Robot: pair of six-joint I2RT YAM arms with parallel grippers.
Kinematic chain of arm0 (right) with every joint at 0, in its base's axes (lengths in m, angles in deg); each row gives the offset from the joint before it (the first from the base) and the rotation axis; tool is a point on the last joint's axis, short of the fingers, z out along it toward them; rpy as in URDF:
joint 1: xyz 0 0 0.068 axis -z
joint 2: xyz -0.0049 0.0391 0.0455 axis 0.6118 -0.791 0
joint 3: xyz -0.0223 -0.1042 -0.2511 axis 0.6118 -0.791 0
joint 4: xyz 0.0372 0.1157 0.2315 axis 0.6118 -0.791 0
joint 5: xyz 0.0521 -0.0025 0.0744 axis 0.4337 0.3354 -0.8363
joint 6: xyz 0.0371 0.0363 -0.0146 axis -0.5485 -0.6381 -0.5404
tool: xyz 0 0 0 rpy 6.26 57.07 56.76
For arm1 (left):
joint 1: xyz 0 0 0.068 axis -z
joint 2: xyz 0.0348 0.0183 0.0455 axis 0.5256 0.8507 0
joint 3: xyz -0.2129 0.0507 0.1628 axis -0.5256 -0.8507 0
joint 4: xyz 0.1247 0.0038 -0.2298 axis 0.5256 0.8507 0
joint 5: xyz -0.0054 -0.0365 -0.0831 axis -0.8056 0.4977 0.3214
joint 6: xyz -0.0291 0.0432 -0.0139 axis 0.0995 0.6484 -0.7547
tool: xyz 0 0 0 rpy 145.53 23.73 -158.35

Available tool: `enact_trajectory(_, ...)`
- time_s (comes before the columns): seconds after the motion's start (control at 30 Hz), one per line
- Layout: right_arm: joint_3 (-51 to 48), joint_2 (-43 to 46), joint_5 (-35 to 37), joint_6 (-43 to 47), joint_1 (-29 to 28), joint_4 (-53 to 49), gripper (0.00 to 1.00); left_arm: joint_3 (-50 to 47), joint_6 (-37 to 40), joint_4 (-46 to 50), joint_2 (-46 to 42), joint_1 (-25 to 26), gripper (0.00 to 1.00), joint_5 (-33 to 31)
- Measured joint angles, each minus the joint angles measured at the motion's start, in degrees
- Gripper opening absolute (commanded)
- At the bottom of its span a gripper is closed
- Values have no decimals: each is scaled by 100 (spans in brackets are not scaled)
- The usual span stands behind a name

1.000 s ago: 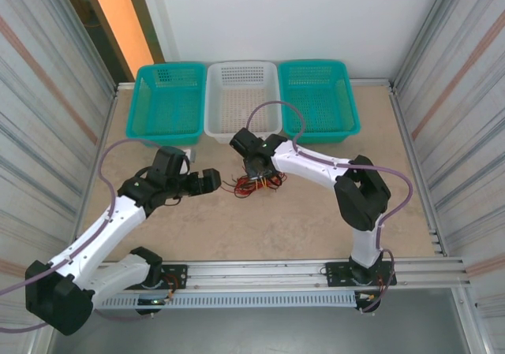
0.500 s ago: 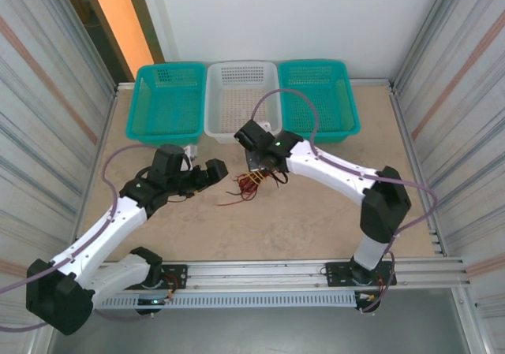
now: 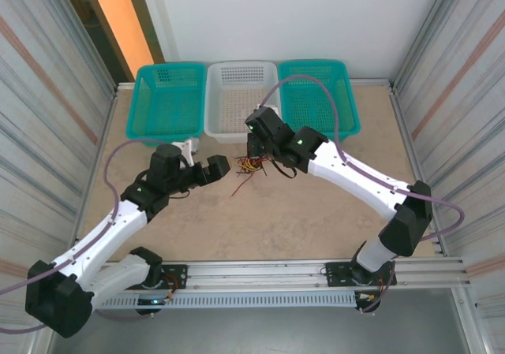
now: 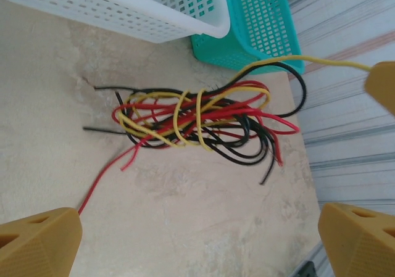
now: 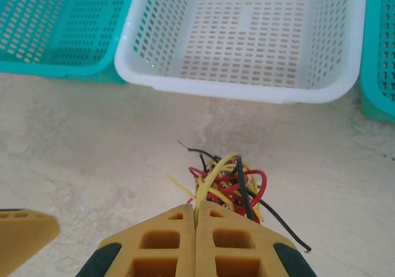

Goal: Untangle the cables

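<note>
Arms meeting over tangled cables point(image 4: 197, 119)
Right gripper point(image 5: 196, 218), its arm stretched forward-left, is clamped on a yellow strand point(image 4: 321, 60) from which the bundle hangs above the table point(image 3: 316, 212) before the white basket point(image 3: 241, 94). Left gripper point(image 3: 223, 165) hovers just beside it, jaws wide apart.

Left arm point(image 3: 110, 221) low, jaws spread wide; right arm point(image 3: 357, 177) stretched forward, jaws pressed together.

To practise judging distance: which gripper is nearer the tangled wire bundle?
Right. The right gripper is shut on a yellow wire directly over the wire bundle; the open left gripper sits to the bundle's left, apart from it.
</note>
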Motion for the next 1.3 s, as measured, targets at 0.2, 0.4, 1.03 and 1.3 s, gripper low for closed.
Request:
enact_trajectory(0.2, 291, 136, -234, 68, -52, 63, 0, 101, -289, 144, 319, -562, 99, -66)
enact_trajectory(0.4, 304, 319, -249, 153, -153, 120, 0, 177, -1488, 122, 728, -905, 99, 269)
enact_trajectory(1.03, 216, 297, -531, 219, -101, 199, 0, -345, -1764, -997, 1276, -1178, 99, 721)
enact_trajectory(1.3, 468, 466, -901, 479, 35, 227, 0, -260, -2002, -2006, 1519, -1370, 97, 1244)
